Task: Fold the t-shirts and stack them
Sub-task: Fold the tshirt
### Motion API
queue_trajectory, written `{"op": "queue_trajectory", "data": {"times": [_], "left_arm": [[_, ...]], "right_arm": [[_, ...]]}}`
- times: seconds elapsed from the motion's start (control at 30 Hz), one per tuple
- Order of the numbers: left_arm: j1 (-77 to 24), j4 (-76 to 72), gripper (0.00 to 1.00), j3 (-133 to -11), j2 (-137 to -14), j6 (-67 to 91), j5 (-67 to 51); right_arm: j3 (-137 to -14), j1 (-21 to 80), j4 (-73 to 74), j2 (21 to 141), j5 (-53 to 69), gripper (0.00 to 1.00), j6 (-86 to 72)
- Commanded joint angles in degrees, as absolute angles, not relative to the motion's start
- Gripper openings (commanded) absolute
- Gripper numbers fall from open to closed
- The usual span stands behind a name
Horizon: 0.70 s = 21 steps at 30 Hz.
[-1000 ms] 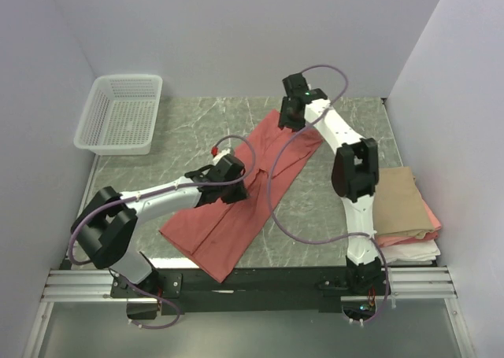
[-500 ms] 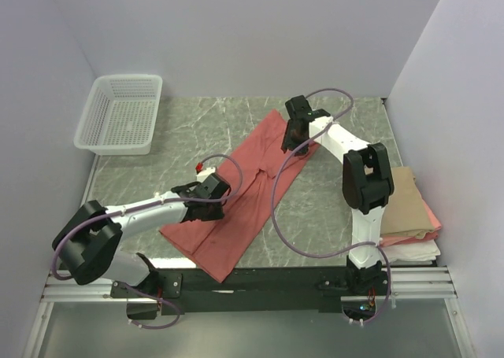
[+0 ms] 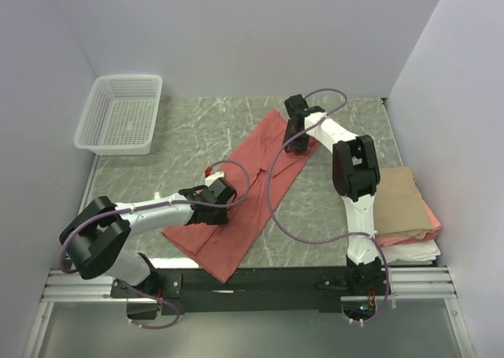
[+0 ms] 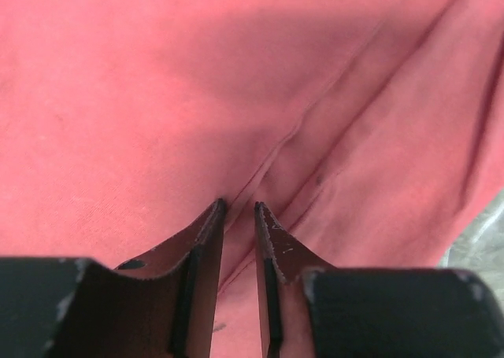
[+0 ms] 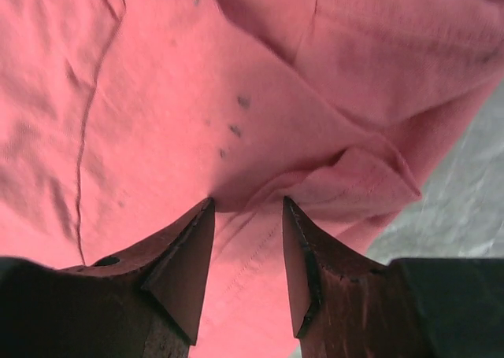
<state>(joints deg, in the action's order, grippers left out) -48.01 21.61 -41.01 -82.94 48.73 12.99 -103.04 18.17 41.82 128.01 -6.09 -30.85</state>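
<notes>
My left gripper (image 4: 239, 207) is pressed down onto the large salmon-red short-sleeved cotton t-shirt (image 4: 157, 98), its jaws nearly together with a raised crease of cloth running straight into the thin gap between them. I cannot tell whether that crease is truly pinched or only nudged. My right gripper (image 5: 248, 203) has its jaws standing wider, tips on the same shirt, with a puckered hem just off its right fingertip. I cannot say there either whether any cloth is caught. The shirt lies flat beneath both tools, and bare grey marble-patterned tabletop (image 5: 472, 185) shows just beyond the right tool's outer side.

My worry is a thin bite: if either tool holds only one layer, lifting would peel the top layer away and spoil the fold. If one tool grips and the other slips, the cloth would swing and twist between them. Pressing this low, the tips could also scrape the tabletop and drag the whole shirt. The folded tan, pink and white t-shirts (image 3: 405, 204) are stacked well off to the right tool's side, safe for now
</notes>
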Motion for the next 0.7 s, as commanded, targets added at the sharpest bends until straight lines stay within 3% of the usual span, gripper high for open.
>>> {"op": "queue_trajectory", "data": {"times": [0.0,0.37,0.67], "left_arm": [[-50.8,20.0,0.27,-41.2,-86.9,49.2,10.2],[-56.8,13.2,0.25,-45.3,-93.9,58.8,2.2],[-59.6,8.1,0.29,-56.2,-99.1,61.3,-2.6]], "right_arm": [[-108.3,17.2,44.3,132.0,-8.0,0.47,-28.7],[-130.7,16.0,51.9,144.0,-7.3,0.47,-21.2],[-131.5,15.6,46.4,144.9,-2.0,0.49,-16.0]]}}
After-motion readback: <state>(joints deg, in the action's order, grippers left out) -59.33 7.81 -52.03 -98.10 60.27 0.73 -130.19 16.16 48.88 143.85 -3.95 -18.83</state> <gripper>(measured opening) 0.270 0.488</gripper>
